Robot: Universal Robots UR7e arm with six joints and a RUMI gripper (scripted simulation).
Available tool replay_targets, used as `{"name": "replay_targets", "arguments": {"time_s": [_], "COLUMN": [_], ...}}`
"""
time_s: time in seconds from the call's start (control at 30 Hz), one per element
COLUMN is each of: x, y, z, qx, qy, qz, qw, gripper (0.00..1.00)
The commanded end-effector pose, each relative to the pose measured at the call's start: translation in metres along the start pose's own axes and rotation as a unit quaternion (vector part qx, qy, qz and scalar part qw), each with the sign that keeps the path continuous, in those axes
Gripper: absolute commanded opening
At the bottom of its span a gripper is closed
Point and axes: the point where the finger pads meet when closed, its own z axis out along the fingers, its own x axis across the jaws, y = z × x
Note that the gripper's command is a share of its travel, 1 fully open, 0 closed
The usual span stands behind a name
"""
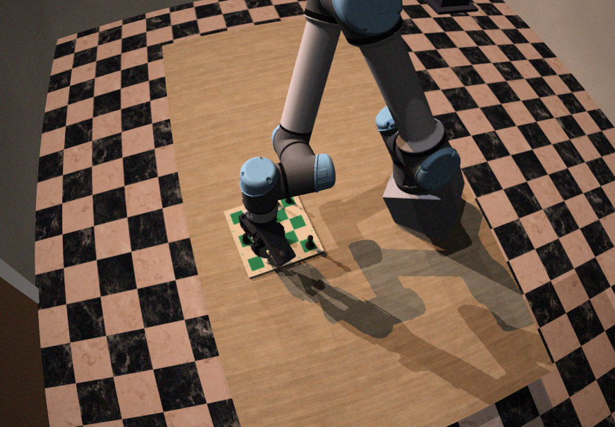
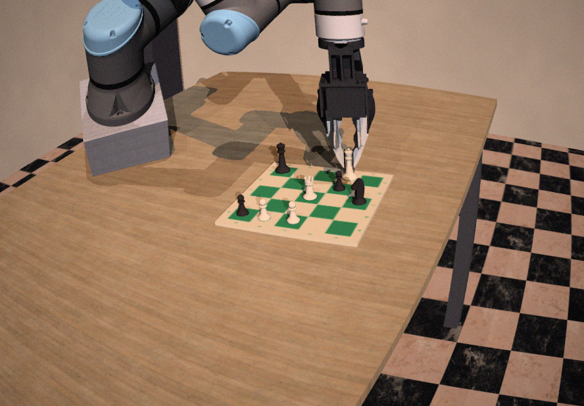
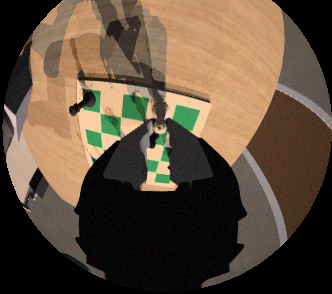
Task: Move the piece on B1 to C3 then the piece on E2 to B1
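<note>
A small green and cream chessboard lies on the wooden table. My gripper stands over the board's far edge, shut on the head of a tall white piece that stands upright on its square. The piece also shows between my fingertips in the wrist view. In the top view my gripper hides that piece. Beside it stand a black pawn and a black knight.
Other pieces on the board are a black queen, a white rook, two white pawns and a black pawn. The arm's grey base block stands at the table's back left. The table edge is to the right.
</note>
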Motion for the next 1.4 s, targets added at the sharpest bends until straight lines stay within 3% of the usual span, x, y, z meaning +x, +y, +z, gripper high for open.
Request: {"name": "replay_targets", "arguments": {"time_s": [0.0, 0.63, 0.93, 1.37], "x": [0.000, 0.000, 0.000, 0.000], "y": [0.000, 0.000, 0.000, 0.000], "z": [0.000, -0.001, -0.015, -0.083], "qx": [0.000, 0.000, 0.000, 0.000], "qy": [0.001, 0.001, 0.001, 0.001], "qz": [0.000, 0.000, 0.000, 0.000], "qw": [1.000, 1.000, 1.000, 1.000], "gripper": [0.00, 0.00, 0.00, 0.00]}}
